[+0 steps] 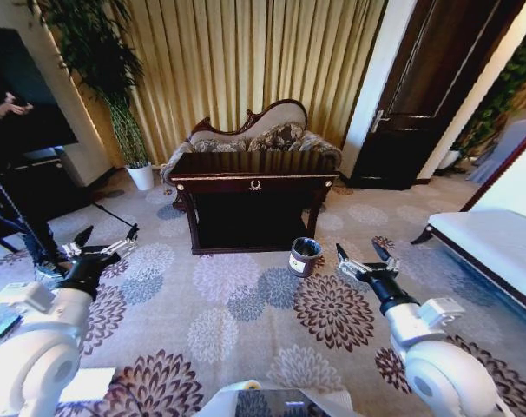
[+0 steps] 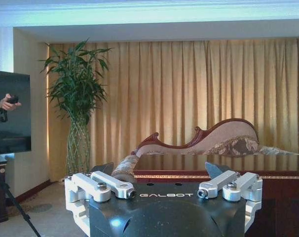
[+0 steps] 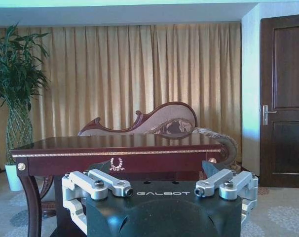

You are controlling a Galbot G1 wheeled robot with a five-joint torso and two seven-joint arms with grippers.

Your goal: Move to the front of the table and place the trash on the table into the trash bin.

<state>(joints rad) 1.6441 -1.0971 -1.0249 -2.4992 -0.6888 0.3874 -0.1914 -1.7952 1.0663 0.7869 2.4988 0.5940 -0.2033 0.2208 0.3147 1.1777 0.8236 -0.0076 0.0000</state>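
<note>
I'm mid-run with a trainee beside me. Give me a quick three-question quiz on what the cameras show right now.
1. True or false: the trash bin stands on the carpet at the table's front right corner.
2. What stands directly behind the table? A) sofa B) bookshelf C) bed
3. Are the left gripper and right gripper holding anything?

Key: 1 true. 2 A, the sofa. 3 No, both open and empty, short of the table.

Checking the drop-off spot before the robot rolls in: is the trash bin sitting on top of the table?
No, the trash bin stands on the carpet beside the front right corner of the table, in the head view.
</note>
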